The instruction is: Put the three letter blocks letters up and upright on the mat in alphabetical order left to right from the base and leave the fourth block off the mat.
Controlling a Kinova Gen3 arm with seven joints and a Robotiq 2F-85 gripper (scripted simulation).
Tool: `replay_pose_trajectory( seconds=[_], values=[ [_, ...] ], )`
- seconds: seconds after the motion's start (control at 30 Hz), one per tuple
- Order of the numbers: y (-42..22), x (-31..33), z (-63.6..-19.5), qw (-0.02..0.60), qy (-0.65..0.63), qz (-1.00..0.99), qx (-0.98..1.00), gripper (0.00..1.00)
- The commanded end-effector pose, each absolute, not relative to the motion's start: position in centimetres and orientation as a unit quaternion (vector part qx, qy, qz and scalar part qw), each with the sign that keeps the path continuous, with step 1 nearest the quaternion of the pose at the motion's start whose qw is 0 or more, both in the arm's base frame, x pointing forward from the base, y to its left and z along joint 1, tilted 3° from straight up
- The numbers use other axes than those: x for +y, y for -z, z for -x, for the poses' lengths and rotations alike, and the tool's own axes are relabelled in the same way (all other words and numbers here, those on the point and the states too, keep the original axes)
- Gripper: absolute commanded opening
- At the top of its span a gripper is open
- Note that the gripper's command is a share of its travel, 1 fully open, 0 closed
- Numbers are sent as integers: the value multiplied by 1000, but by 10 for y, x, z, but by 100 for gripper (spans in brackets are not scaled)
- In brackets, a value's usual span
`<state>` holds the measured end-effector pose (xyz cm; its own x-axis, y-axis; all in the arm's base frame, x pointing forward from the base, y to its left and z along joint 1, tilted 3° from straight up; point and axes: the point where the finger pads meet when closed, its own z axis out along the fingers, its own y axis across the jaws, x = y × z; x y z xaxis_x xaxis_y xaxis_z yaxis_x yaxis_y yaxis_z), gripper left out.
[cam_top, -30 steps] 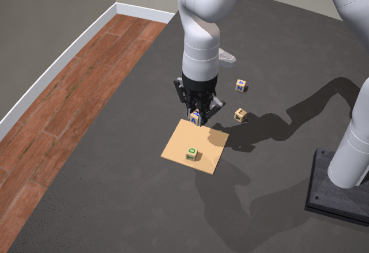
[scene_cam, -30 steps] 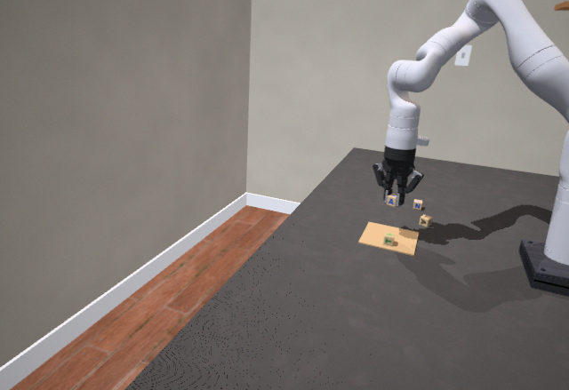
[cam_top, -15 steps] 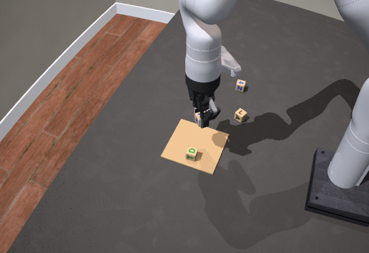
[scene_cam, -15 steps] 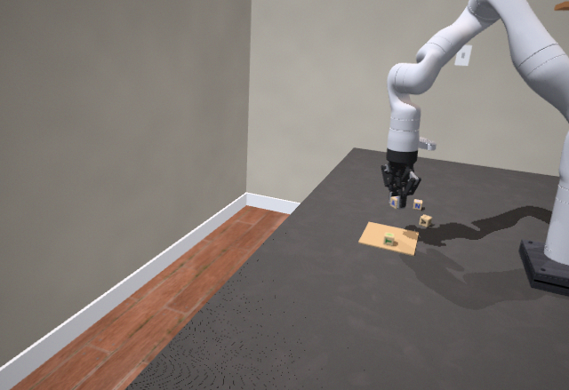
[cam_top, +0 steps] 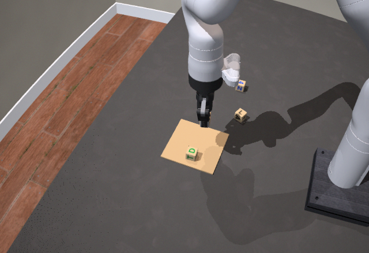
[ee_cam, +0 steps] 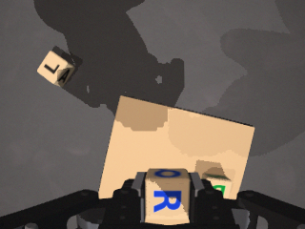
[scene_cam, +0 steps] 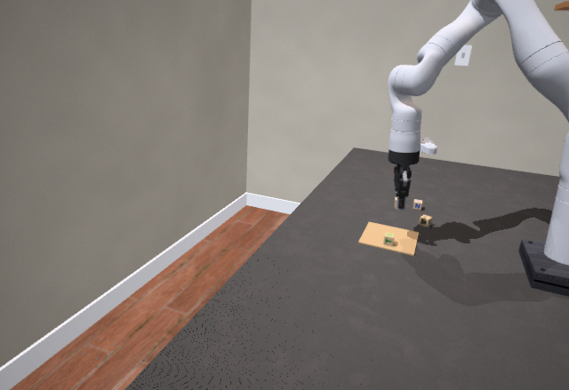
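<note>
Above the mat's [cam_top: 179,143] far edge, the gripper [ee_cam: 167,198] is clamped on the R block [ee_cam: 167,197], which may land rotated or too far from the D block [cam_top: 191,153].

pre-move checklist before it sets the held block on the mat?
1. Grip: gripper shut on the R block: ok.
2. Block above mat: at its far edge only: not ok.
3. D block flat on mat: ok.
4. L block and N block off mat: ok.
5. Mat flat: ok.
6. Held block's top letter: R.
</note>
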<state>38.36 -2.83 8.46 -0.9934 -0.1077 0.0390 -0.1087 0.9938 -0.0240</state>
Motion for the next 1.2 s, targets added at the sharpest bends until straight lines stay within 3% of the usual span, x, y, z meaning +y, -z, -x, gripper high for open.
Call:
replay_pose_trajectory(
  seconds=[0.0, 1.17],
  values=[
    [-87, -30, -385, 15, -17, -10, -1000, 21],
    [-96, -52, -389, -13, -10, 575, -818, 21]
  ],
)
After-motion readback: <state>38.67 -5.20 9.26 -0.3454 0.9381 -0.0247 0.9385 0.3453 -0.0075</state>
